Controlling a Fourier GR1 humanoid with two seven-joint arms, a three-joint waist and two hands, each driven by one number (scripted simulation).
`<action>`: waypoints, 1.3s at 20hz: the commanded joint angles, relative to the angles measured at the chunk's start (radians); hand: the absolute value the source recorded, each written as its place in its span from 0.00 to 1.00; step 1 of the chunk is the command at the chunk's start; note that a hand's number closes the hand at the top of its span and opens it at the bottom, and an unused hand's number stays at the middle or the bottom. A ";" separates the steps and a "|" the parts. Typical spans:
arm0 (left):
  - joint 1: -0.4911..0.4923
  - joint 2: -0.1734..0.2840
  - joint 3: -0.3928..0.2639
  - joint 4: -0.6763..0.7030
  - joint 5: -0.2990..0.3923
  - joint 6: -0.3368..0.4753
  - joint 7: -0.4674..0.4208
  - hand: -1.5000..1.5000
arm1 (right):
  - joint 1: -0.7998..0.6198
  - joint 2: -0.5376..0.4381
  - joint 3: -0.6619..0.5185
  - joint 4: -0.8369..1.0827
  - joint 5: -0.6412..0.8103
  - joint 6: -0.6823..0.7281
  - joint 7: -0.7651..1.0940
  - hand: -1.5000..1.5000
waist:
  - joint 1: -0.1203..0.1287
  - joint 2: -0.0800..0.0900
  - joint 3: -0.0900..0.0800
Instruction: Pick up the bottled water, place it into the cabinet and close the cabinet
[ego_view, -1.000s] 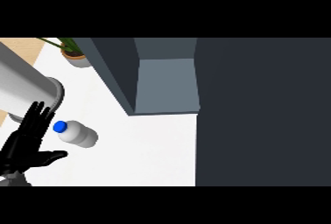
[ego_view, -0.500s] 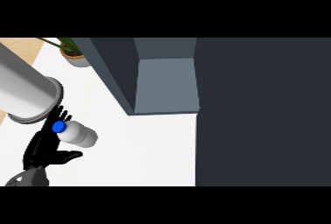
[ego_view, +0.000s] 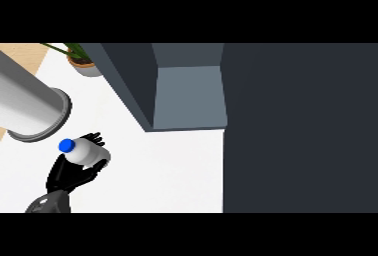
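Note:
The bottled water (ego_view: 91, 154), white with a blue cap (ego_view: 66, 145), is at the lower left of the head view. My left hand (ego_view: 70, 175) comes up from the bottom edge and is curled round it; fingertips (ego_view: 94, 137) show past the bottle's far side. The bottle's cap points to the upper left. The dark grey cabinet (ego_view: 295, 125) fills the right side, and its open compartment (ego_view: 188, 95) shows a lighter grey inside. The cabinet lies up and to the right of the bottle, a gap of white counter between them. My right hand shows nowhere.
A large grey cylinder (ego_view: 29, 107) crosses the upper left, right above the bottle. A potted plant (ego_view: 83, 64) stands at the far left corner beside the cabinet's dark side panel (ego_view: 125, 85). White counter (ego_view: 162, 170) spreads below the cabinet opening.
My left hand has slid right, under and round the bottle, and its fingers have closed on it. The bottle has hardly shifted and its cap looks about as near as before.

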 joint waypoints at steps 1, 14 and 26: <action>-0.037 0.034 0.000 0.093 -0.037 -0.008 -0.128 1.00 | 0.031 -0.027 -0.023 -0.112 0.005 0.005 0.011 0.00 | -0.001 0.000 0.000; 0.066 -0.172 -0.145 0.066 -0.228 0.384 -0.430 1.00 | 0.070 -0.013 0.016 -0.094 0.023 -0.041 0.003 0.00 | 0.027 -0.007 0.003; -0.002 -0.245 -0.285 -0.093 -0.108 0.393 -0.256 1.00 | 0.069 -0.043 0.007 -0.121 -0.009 -0.052 0.018 0.00 | 0.028 -0.010 0.004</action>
